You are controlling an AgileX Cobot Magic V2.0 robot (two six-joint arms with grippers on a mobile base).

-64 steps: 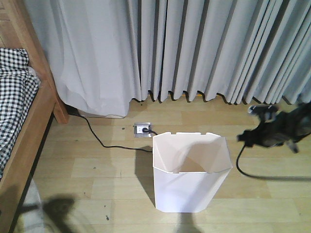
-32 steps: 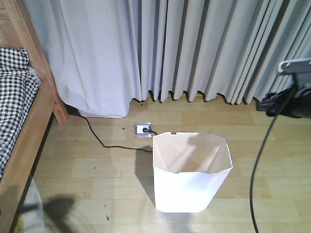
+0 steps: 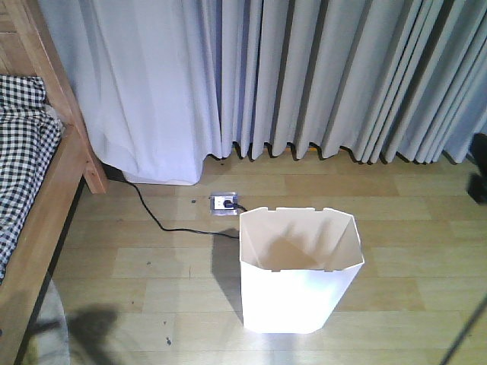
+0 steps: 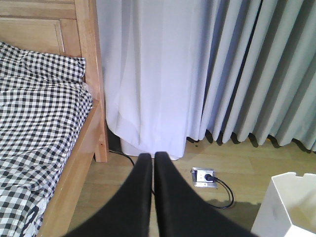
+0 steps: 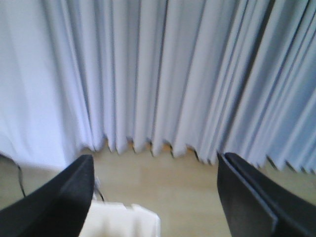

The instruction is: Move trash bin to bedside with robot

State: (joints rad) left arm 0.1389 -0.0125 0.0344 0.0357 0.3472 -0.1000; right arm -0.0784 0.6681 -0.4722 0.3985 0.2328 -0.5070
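Now we see the trash bin [image 3: 300, 270] standing upright on the wooden floor [image 3: 152, 266], well apart from the bed [image 3: 34, 198] on the left. Our left gripper [image 4: 152, 160] is squeezed closed, holding nothing, above and left of the bin. Our right gripper [image 5: 155, 170] is spread wide, above the bin's rim.

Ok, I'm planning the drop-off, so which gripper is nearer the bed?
Left. The left gripper, shut, has the bed just to its left. The right gripper, open, faces the curtain above the bin; no bed in its view.
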